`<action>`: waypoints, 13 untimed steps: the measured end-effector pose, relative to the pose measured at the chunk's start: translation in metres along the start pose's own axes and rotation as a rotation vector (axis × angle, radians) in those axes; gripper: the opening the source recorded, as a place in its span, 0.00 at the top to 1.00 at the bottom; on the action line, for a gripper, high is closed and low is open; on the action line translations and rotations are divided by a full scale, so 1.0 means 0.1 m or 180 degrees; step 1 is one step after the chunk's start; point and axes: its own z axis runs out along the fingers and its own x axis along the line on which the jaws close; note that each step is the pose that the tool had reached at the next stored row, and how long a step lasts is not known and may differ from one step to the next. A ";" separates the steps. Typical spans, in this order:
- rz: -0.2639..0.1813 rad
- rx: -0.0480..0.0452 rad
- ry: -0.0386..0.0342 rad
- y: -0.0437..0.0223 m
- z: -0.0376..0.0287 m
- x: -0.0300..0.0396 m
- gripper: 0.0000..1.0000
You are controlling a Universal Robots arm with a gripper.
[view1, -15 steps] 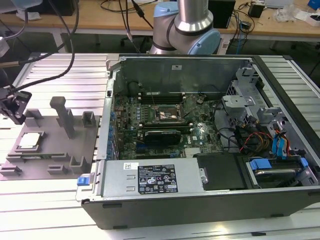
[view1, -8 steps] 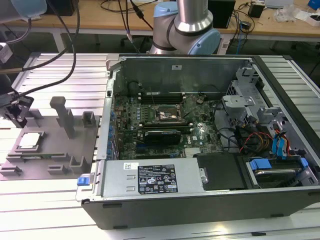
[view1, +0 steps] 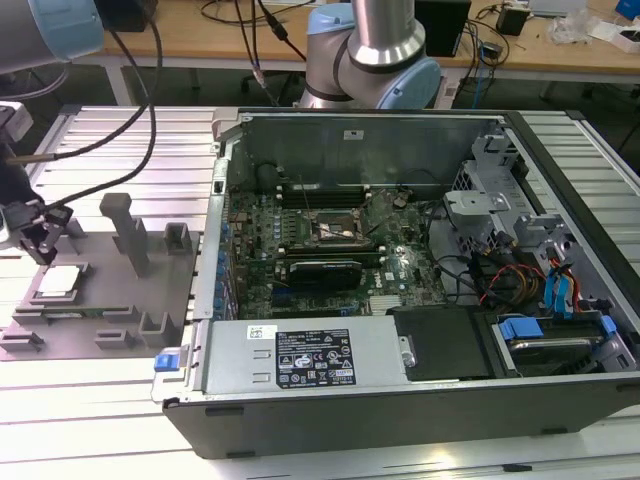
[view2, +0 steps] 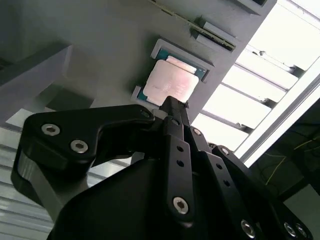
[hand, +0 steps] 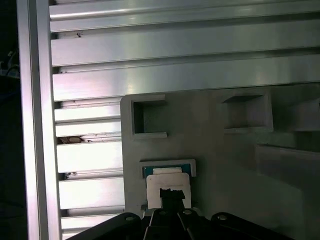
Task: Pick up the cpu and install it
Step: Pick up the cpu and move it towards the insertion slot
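Gripper [view1: 40, 243] hangs over the grey plate [view1: 120, 305], well apart from the open computer case [view1: 400, 405]. In the second wrist view its black fingers [view2: 176, 145] run together into one narrow tip. No gap shows between them and nothing is clamped.

The cpu [view2: 168, 84] lies flat in a shallow raised frame on the plate, pale metal top up, directly beneath the gripper tip. In the first wrist view the tip overlaps the chip's nearer edge. It looks to be contact or close to it, but which cannot be told.

The plate's upright blocks [view1: 128, 232] stand on the case side of the gripper. The ribbed aluminium table [view1: 130, 135] carries the plate and case.
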 end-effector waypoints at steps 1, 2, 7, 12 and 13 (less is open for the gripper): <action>-0.0016 0.0001 0.0005 -0.004 0.030 0.000 0.89; -0.0050 0.0001 0.0007 -0.006 0.055 -0.001 0.89; -0.0157 0.0003 0.0011 -0.012 0.159 -0.002 0.89; -0.0208 0.0003 0.0013 -0.030 0.244 0.023 0.89; -0.0213 0.0003 0.0013 -0.031 0.247 0.024 0.89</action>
